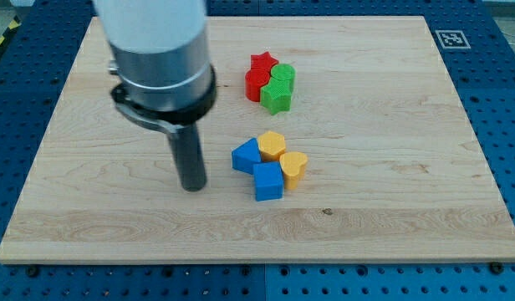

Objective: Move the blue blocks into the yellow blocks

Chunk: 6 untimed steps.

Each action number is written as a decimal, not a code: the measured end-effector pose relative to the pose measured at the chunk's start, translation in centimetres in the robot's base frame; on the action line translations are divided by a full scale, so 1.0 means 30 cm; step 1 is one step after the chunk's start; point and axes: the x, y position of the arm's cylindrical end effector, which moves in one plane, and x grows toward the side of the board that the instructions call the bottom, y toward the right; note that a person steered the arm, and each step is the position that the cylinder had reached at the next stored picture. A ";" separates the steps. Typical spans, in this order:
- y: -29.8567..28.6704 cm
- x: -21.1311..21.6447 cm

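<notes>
Two blue blocks lie near the board's middle: a blue wedge-like block (246, 155) and a blue cube (268, 181) below it. A yellow pentagon-like block (272, 145) touches the first on its right. A yellow heart-shaped block (294, 166) touches the cube's upper right. All four form one tight cluster. My tip (193, 186) is just over the board to the left of the cluster, about a block's width from the blue blocks, touching none.
A red star (262, 63), a red block (257, 83), a green round block (282, 77) and a green star (276, 98) sit clustered toward the view's top. The wooden board (391, 167) lies on a blue pegboard. The arm's grey body (157, 50) fills the upper left.
</notes>
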 end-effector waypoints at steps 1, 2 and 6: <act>-0.003 -0.074; -0.001 -0.078; 0.151 -0.079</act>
